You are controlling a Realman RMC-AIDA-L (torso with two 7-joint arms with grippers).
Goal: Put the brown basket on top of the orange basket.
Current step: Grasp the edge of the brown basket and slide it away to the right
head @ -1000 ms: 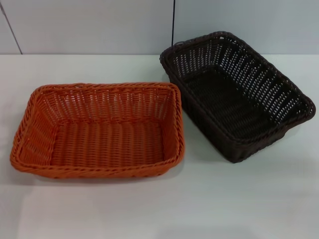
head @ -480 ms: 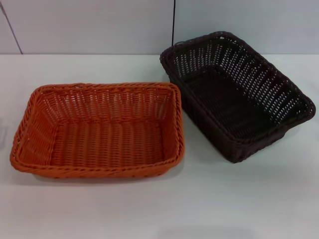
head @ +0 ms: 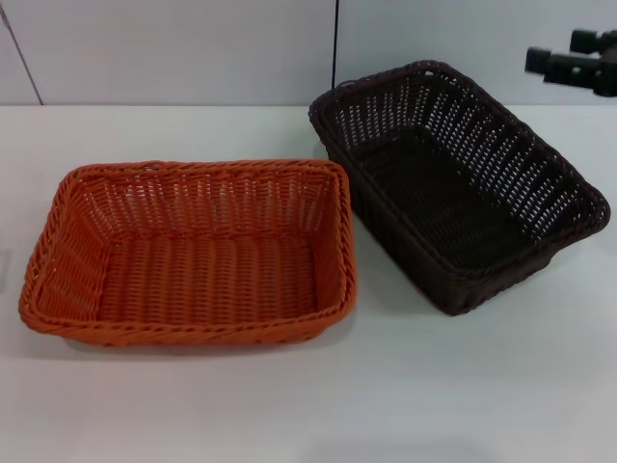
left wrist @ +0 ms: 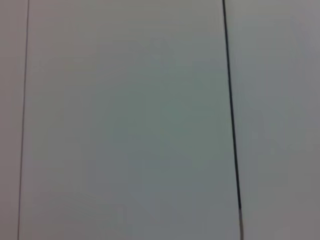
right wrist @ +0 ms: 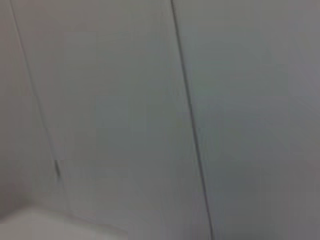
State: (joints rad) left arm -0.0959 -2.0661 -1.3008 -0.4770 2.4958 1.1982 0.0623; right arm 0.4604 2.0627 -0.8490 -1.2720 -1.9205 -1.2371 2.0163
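Baskets are sitting side by side on the white table [head: 405, 386], both upright and open to the top. The orange basket [head: 193, 253] is lying on the robot's left, square to the table's near edge; the brown basket [head: 459, 183] is lying on the right and farther back, turned at an angle so that one corner is pointing toward the orange one's far right corner. The two are very near at that corner, and whether they are touching cannot be told. Neither is being held or lifted, so the stacking is not yet under way by my reading.

The right gripper [head: 575, 60] is showing at the upper right edge of the head view, above and beyond the brown basket's far rim and apart from it. It is likely being placed there because that rim is the nearest graspable part for the right arm. Its fingers are spread. The left gripper is showing nowhere.

The head view alone is giving the baskets and the tool. Both wrist views are showing only the pale wall panels [left wrist: 125, 120] with dark seams, the right one also catching a pale corner, perhaps the table.
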